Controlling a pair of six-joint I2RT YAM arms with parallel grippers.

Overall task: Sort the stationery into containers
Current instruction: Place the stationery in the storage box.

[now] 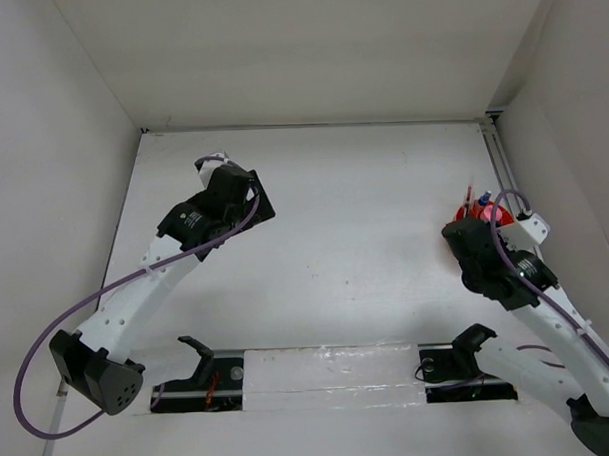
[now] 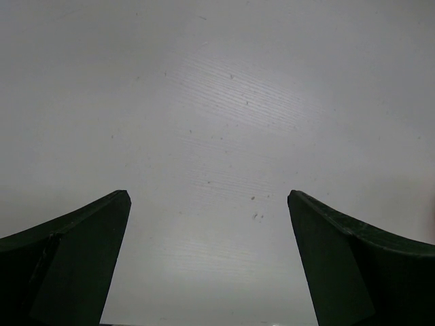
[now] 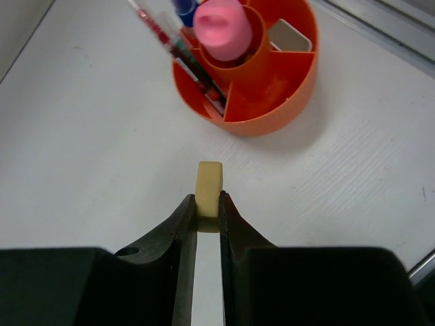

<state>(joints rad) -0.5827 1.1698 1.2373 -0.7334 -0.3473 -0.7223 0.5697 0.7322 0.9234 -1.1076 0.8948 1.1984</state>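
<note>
Transfer step: right gripper [image 3: 208, 204], jaws clamped on small tan eraser block [image 3: 209, 182], hovers just short of round orange plastic divided cup [image 3: 272, 121] (pens [image 3: 182, 49], pink-capped tube [image 3: 219, 27] inside); next move calls for advancing over its bare near compartment before release; left gripper [image 2: 209, 197] gapes empty.

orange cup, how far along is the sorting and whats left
Mostly done: the pens, pink-capped tube, blue-capped bottle and a pale piece already stand in compartments of the orange cup. In hand: the right fingers pinch the tan eraser, just short of the cup. Left: dropping it in; the near wedge compartment looks free. The left fingers are open, holding nothing, and no other loose items are in view.
</note>
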